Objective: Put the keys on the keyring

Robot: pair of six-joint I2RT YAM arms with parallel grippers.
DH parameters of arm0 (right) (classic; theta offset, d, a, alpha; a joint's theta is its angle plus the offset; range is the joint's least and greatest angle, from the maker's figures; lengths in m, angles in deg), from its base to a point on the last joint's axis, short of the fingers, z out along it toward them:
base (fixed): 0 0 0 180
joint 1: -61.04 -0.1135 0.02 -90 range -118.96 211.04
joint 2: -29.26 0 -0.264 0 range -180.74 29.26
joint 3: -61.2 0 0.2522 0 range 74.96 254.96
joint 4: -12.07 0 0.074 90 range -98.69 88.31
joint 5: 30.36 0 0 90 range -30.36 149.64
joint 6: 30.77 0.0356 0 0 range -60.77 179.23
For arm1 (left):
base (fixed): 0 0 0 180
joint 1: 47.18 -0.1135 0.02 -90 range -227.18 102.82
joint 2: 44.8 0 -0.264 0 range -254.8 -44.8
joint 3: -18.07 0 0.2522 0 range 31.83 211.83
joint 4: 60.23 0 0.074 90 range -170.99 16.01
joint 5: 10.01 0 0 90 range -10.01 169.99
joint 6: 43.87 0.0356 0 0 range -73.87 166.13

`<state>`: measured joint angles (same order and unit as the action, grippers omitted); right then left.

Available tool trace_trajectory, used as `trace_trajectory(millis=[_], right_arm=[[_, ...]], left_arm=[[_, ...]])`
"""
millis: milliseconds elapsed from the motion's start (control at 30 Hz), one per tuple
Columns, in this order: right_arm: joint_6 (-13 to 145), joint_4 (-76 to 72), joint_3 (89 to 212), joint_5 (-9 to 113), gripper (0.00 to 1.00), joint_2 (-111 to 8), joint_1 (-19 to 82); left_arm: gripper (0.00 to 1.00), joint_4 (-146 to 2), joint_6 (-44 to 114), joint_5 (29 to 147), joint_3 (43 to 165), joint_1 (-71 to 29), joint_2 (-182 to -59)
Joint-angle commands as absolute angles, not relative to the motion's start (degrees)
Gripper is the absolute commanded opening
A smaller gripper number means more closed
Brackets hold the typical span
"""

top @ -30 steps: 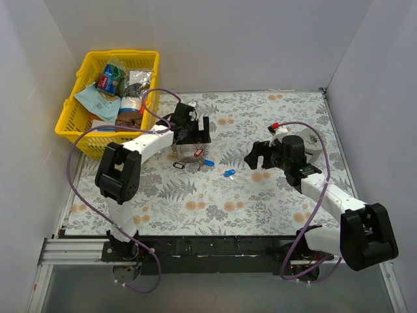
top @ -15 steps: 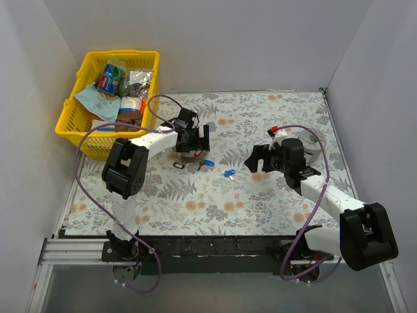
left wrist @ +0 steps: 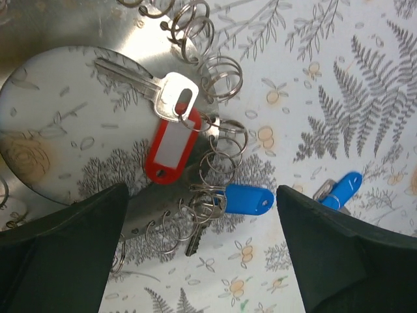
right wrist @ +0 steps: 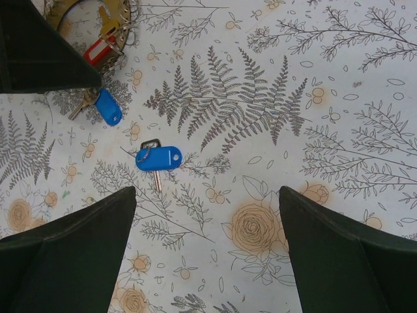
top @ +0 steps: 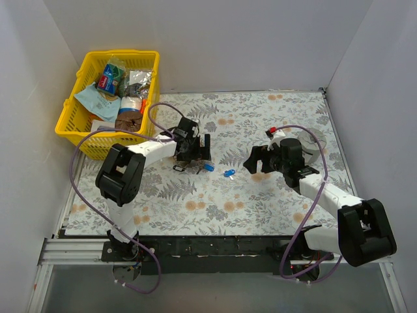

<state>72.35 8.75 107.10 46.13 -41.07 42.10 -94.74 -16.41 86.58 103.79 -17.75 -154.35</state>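
Note:
The keyring [left wrist: 220, 70] lies on the floral cloth, a silvery ring with several small split rings along its rim. A silver key with a red tag [left wrist: 171, 147] and a key with a blue head [left wrist: 244, 199] hang on those small rings. A second blue key [left wrist: 342, 189] lies loose to the right; it also shows in the right wrist view [right wrist: 158, 158] and the top view [top: 229, 173]. My left gripper [left wrist: 202, 261] is open just above the ring, and its fingers straddle the ringed blue key. My right gripper [right wrist: 208, 261] is open and empty, right of the loose blue key.
A small black clip [top: 178, 167] lies just left of the keys. A squat grey cylinder [top: 307, 147] sits behind the right arm. A yellow basket [top: 71, 111] full of packets stands at the back left.
My left gripper has moved toward the near edge and now sits over the ring and keys. The right gripper has barely shifted.

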Motion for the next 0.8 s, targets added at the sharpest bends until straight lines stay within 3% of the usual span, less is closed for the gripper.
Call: trace_trajectory(millis=[0,300,533,767], right_arm=[[71.8,10.4,110.1,44.4,0.98,-41.8,41.6],[72.7,12.4,108.7,44.2,0.98,-42.7,41.1],[73.2,12.8,110.1,43.4,0.97,-44.2,39.9],[74.4,13.5,109.8,43.1,0.97,-41.9,38.5]], left_arm=[[0.98,-100.9,-18.9,88.2,97.4,-15.5,-151.4],[0.98,-103.4,-18.3,84.0,95.7,-13.2,-142.5],[0.98,-101.7,-20.1,75.5,102.6,-13.3,-136.9],[0.98,-100.1,-23.1,77.3,105.3,-17.9,-139.3]])
